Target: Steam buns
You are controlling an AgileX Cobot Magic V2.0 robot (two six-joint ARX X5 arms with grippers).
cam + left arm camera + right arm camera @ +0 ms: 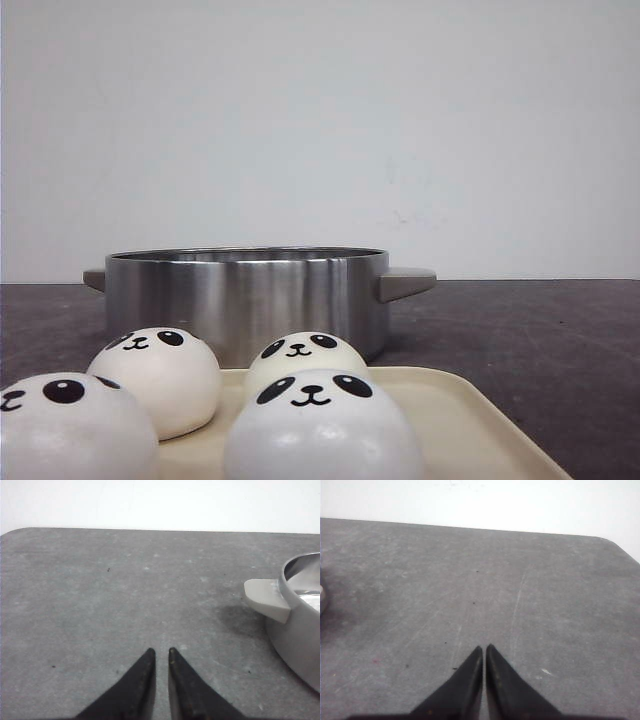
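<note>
Several white buns with black panda faces sit on a cream tray (470, 420) at the near edge in the front view: one at the left rear (160, 380), one at the middle rear (305, 358), one in front (320, 432), one at the far left (65, 428). Behind them stands a steel pot (245, 295) with grey handles. Neither gripper shows in the front view. My left gripper (161, 652) hovers over bare table beside the pot (300, 640), fingers nearly together and holding nothing. My right gripper (484, 649) is shut over bare table, also holding nothing.
The table is dark grey with a white wall behind it. One pot handle (265, 597) sticks out toward the left gripper's side. The table's rounded far corners show in both wrist views.
</note>
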